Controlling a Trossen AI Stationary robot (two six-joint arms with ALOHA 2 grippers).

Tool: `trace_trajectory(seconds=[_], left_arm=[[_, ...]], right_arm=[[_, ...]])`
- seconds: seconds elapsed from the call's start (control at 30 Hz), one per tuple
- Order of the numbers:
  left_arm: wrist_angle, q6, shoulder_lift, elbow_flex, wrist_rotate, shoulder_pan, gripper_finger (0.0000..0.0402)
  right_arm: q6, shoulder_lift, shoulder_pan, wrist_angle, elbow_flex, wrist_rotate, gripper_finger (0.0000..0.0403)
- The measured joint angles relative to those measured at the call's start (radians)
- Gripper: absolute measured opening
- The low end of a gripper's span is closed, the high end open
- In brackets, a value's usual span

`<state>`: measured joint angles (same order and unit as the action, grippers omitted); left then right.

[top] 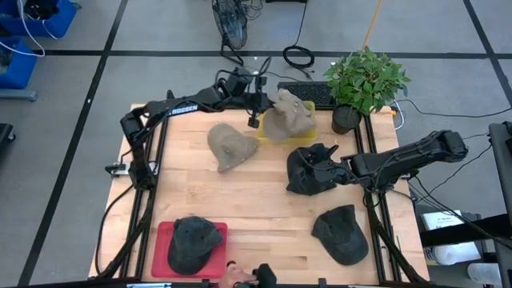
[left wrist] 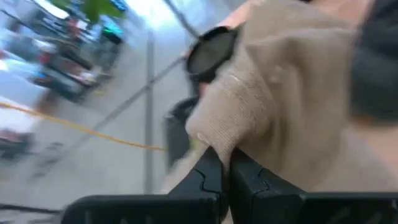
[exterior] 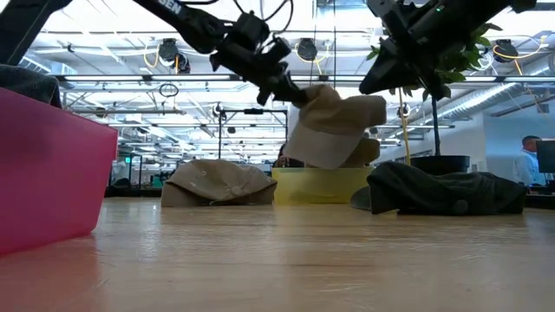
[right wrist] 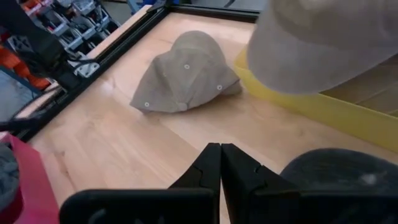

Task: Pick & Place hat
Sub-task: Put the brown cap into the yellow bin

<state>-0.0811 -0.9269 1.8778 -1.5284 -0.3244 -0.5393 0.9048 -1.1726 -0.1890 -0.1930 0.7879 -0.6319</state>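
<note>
Tan cloth bunches between the closed fingers of the left gripper (left wrist: 225,163), which pinches a fold of the tan hat (top: 286,117) and holds it in the air over the yellow tray (top: 308,138) at the far side of the table. In the low view the hat (exterior: 334,126) hangs tilted, its lower edge just above the tray's wall (exterior: 316,185), and the left gripper (exterior: 299,94) meets it from the upper left. A second tan hat (top: 231,146) lies flat on the bare wood just beside the tray, toward the left arm's side.

The right gripper (right wrist: 220,163) has its fingers pressed together with nothing between them. It hovers over a crumpled black hat (top: 314,169) that lies in front of the tray on the right half of the wooden table (top: 264,212).

Nearer the front edge, another dark hat (top: 342,232) rests on the wood at the right, and a dark hat (top: 193,242) sits in the red tray (top: 162,236) at the left. A potted plant (top: 364,82) stands at the far right corner, beside a keyboard (top: 314,93).
</note>
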Motion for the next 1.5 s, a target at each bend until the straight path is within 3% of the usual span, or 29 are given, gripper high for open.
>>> trace_trajectory(seconds=[0.2, 0.37, 0.57, 0.8, 1.13, 1.37, 1.5], left_arm=[[0.062, -0.021, -0.004, -0.001, 0.013, -0.015, 0.0006], [0.065, -0.058, -0.003, -0.001, 0.091, -0.035, 0.0007], [0.049, -0.038, 0.011, -0.001, 0.084, -0.059, 0.0012], [-0.131, -0.023, 0.053, 0.001, 0.077, -0.058, 0.0009], [-0.07, 0.053, 0.077, 0.0, 0.165, -0.057, 0.0009], [-0.036, 0.117, 0.076, 0.0, 0.176, -0.057, 0.0095], [-0.068, 0.117, 0.076, 0.0, 0.258, -0.053, 0.0153]], right_arm=[[0.017, -0.042, 0.003, 0.034, 0.0, 0.0, 0.0], [-0.001, -0.071, 0.018, 0.085, 0.0, 0.005, 0.0], [-0.031, -0.083, 0.034, 0.115, 0.0, 0.006, 0.0], [-0.038, -0.083, 0.046, 0.114, 0.0, 0.008, 0.0], [-0.053, -0.083, 0.051, 0.115, 0.0, 0.011, 0.0], [-0.066, -0.083, 0.051, 0.107, 0.0, 0.013, 0.0], [-0.082, -0.081, 0.051, 0.085, 0.0, 0.013, 0.0]])
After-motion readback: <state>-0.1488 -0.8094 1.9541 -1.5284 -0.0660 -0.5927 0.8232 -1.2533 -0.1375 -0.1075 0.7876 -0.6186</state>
